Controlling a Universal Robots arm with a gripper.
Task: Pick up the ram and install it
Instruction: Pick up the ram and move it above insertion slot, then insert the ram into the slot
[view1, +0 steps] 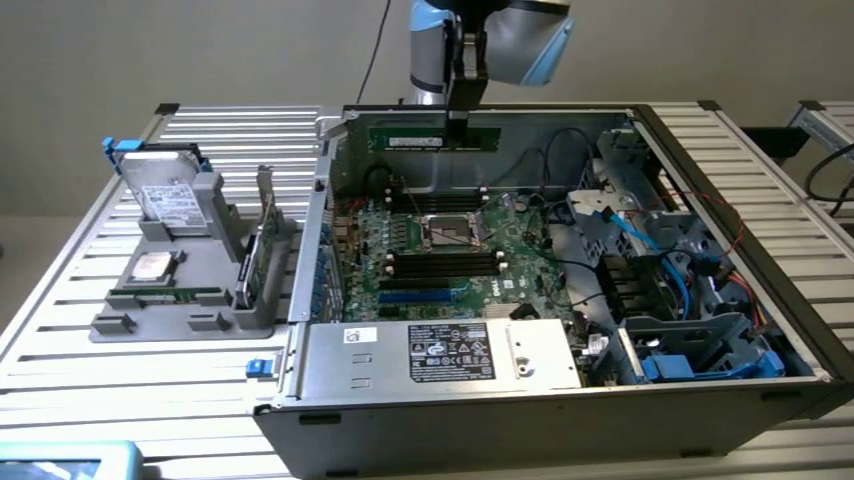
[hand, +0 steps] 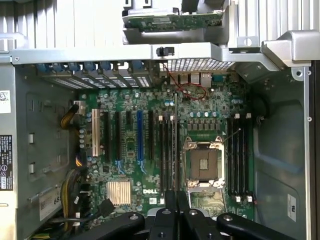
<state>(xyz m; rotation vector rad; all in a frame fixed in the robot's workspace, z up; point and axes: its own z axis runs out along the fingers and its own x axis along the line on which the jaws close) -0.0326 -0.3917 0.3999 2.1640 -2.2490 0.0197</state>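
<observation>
A slatted metal bench (view1: 134, 385) before a plain beige wall carries an open computer case (view1: 534, 425). The pincer (view1: 458, 122) grips the ram (view1: 414, 138) above the motherboard (hand: 131, 165), which is marked DELL.

The black hand (view1: 458, 124) covers the middle of the long thin green circuit-board ram stick (view1: 411, 138) it grips. The blue-grey robot arm (view1: 521, 40) is cut off by the picture's edge. The print on the label (view1: 451, 352) of the silver power-supply box (view1: 358, 378) is too small to read.

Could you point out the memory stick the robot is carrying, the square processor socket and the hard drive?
ram (view1: 414, 138): exterior view, on the face of its green board.
processor socket (hand: 204, 165): wrist view, on its square middle.
hard drive (view1: 167, 195): exterior view, on its silver top face.
</observation>
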